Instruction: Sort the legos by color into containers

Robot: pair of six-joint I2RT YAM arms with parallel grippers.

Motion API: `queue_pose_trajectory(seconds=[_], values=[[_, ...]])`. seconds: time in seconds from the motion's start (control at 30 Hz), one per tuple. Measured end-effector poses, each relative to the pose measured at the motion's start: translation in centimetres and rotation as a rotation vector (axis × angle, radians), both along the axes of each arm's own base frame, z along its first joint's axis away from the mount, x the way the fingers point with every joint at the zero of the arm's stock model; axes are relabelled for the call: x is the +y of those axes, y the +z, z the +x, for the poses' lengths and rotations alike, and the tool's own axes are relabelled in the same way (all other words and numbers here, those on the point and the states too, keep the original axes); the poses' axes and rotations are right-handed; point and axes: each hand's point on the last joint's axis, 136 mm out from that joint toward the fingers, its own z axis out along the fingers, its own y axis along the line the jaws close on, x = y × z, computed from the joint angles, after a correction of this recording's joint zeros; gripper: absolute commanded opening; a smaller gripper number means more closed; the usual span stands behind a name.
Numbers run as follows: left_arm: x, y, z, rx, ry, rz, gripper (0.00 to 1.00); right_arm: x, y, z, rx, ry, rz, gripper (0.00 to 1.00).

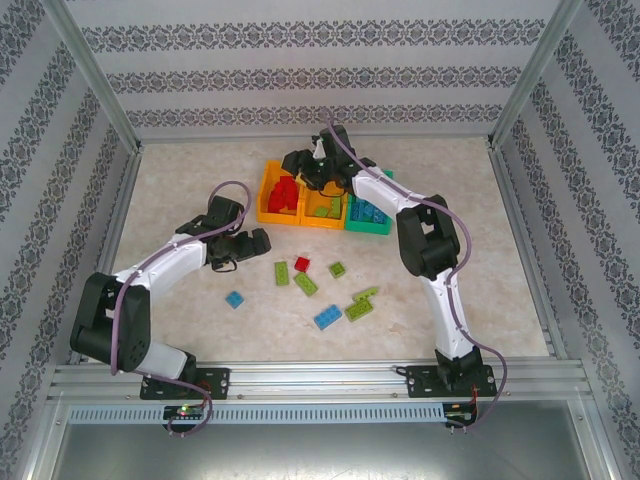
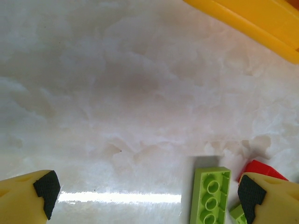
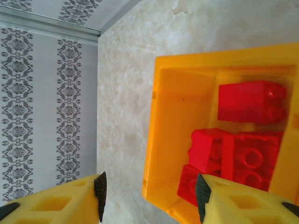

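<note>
Left gripper [image 2: 148, 192] jaws released, empty, over pale marbled table [image 2: 140, 84] beside lime green studded plastic brick [image 2: 210, 193], right gripper [image 3: 150, 195] jaws spread empty above orange plastic bin [image 3: 156, 140] holding red studded bricks [image 3: 243, 156]

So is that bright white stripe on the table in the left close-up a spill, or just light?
Just light: in the left wrist view it is glare off the glossy table, beside a sharp lime green brick; the yellow fingers at the corners look slightly soft. The right wrist view is evenly lit, red bricks crisp.
</note>
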Motion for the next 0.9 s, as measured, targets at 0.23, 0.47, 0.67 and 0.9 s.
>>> queue_pose_trajectory(seconds=[0.23,0.47,0.67,0.9], values=[[0.1,0.5,-0.1,-0.014,0.003,-0.001,1.0,-3.4,-0.8,-5.5,-0.024,0.058,-0.142,0.64],[0.0,0.6,0.1,-0.021,0.003,-0.003,1.0,-10.8,-1.1,-14.0,-0.056,0.088,-0.42,0.74],[-0.4,-0.4,0.4,0.0,-0.007,-0.016,1.0,-16.3,-4.6,-22.2,0.012,0.127,-0.645,0.87],[-1.0,-1.5,0.5,0.03,-0.022,-0.039,1.0,-17.9,-7.1,-27.3,0.076,0.255,-0.818,0.94]])
